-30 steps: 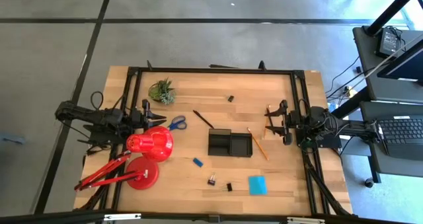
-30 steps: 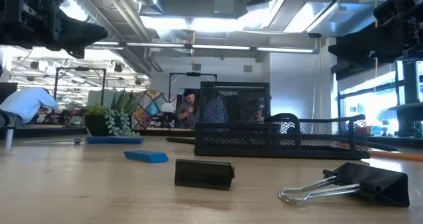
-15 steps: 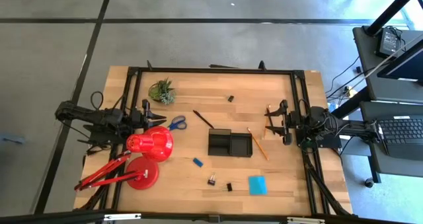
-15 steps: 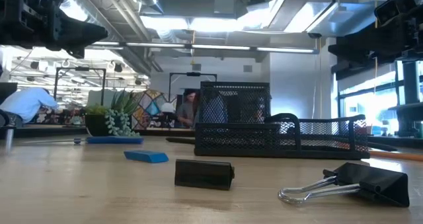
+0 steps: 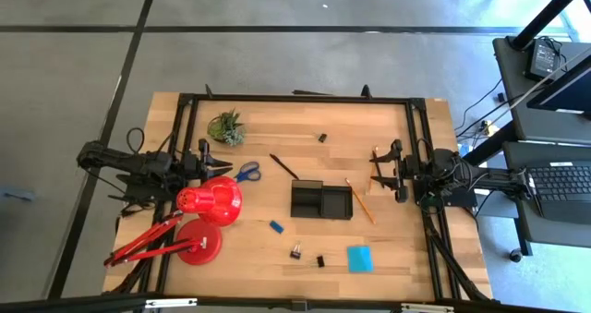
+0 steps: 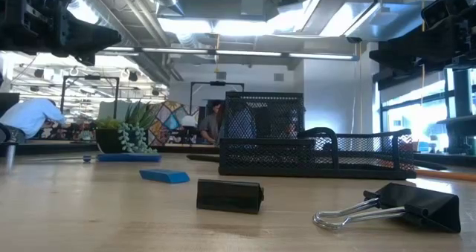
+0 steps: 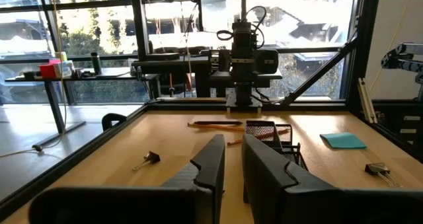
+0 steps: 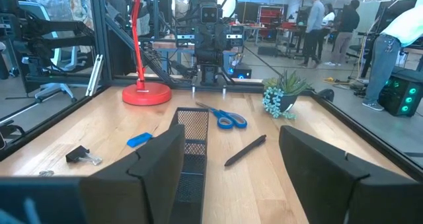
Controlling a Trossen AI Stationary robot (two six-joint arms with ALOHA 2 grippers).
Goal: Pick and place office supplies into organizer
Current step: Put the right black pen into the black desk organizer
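High view: pencil [image 5: 360, 200] light, stiff, prone to rolling, gripped mid-shaft; right gripper [image 5: 376, 174] spread wide, empty; left gripper [image 5: 224, 159] narrowly parted, empty.

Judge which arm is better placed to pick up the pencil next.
Right. Its open end effector waits at the table's right edge, close to the pencil beside the organizer; the left end effector sits across the table.

1. I can read no text, label, brand or number on anything on my desk.
2. Nothing legible shows in the room beyond it either.
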